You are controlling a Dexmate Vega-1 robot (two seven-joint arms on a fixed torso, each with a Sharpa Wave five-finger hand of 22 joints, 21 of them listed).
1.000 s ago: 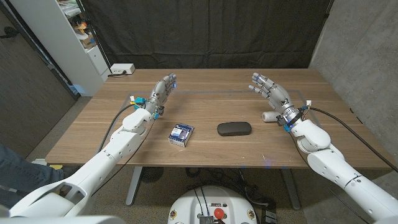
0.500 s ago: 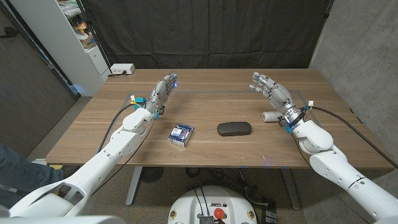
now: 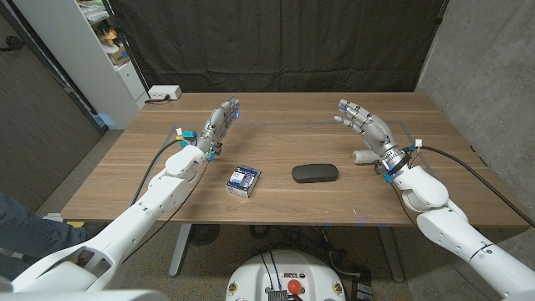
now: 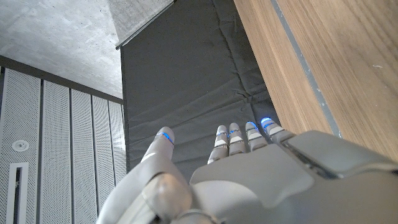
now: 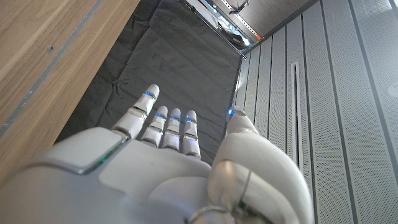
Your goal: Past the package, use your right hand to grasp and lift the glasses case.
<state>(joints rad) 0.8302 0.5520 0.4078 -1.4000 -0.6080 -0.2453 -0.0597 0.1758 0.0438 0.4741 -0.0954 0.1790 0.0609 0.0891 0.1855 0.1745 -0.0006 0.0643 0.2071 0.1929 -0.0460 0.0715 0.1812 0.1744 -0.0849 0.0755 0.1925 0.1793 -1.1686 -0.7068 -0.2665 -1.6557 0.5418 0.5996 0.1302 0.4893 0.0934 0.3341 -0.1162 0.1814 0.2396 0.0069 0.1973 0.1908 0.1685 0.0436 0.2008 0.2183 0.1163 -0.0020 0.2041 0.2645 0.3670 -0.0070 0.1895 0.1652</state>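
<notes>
Glasses case (image 3: 314, 173): dark, closed, flat on the wooden table (image 3: 284, 205), centre; contents cannot be told.
Package (image 3: 244, 180): small blue-and-white box, closed, at 9 o'clock of the case, apart.
Right hand (image 3: 366, 127): raised at 2 o'clock of the case, fingers spread, empty.
Left hand (image 3: 219, 122): at 11 o'clock of the package, fingers extended, empty.

Package (image 3: 244, 180) print too small

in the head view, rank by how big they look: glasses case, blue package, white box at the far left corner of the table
1. Glasses case, longest.
2. Blue package.
3. White box; it is farther from the camera.
</notes>
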